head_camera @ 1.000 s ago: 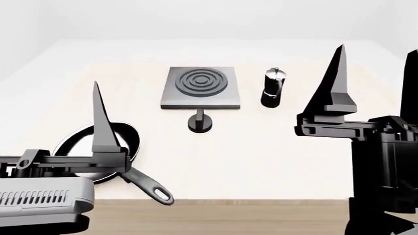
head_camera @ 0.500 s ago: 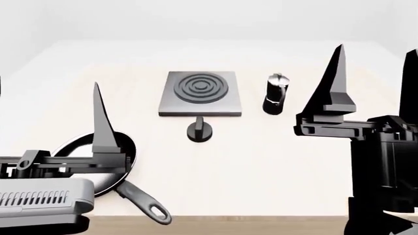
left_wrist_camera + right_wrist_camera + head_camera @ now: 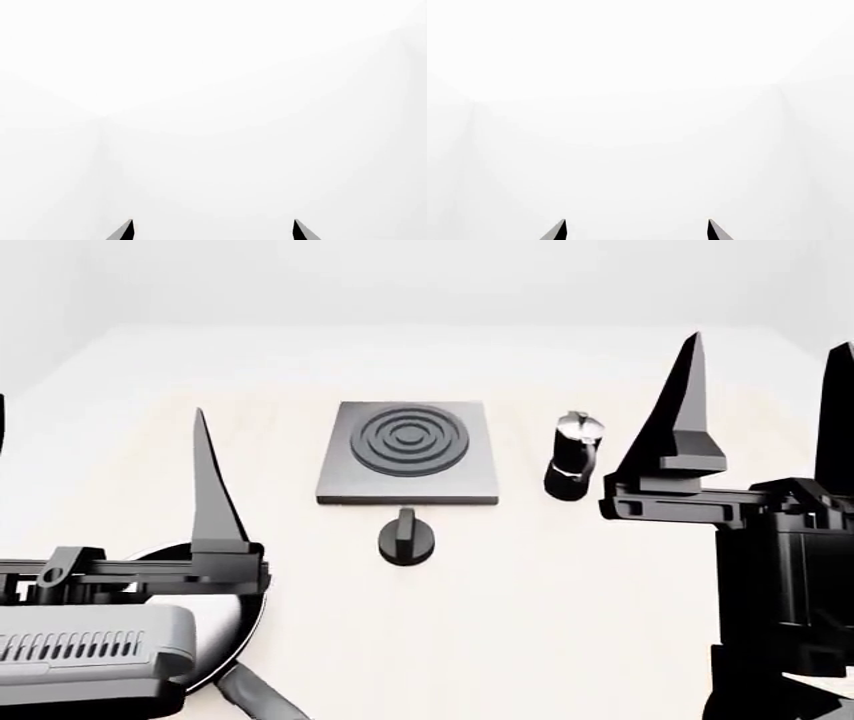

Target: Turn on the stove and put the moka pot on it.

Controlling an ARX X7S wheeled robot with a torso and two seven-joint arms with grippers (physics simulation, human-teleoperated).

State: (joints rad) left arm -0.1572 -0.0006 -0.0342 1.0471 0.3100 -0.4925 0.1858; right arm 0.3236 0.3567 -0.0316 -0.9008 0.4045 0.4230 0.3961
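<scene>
The stove [image 3: 407, 452], a flat grey square slab with a ring burner, lies on the pale table at the middle of the head view. Its round black knob [image 3: 406, 538] sits just in front of it. The moka pot [image 3: 574, 455], black with a silver lid, stands upright right of the stove. My left gripper [image 3: 99, 410] is open and empty, raised at the near left. My right gripper [image 3: 771, 340] is open and empty, raised at the near right, nearer than the pot. Both wrist views show only open fingertips [image 3: 128, 229] [image 3: 560, 229] against white.
A black frying pan [image 3: 248, 612] lies at the near left, mostly hidden behind my left gripper; its handle [image 3: 262, 698] runs off the bottom edge. The pale table [image 3: 534, 620] stretches around the stove.
The head view has moved forward: stove, knob and moka pot sit lower and larger, the pan has slid toward the bottom edge, and the table's front edge has left view. The grippers stay open.
</scene>
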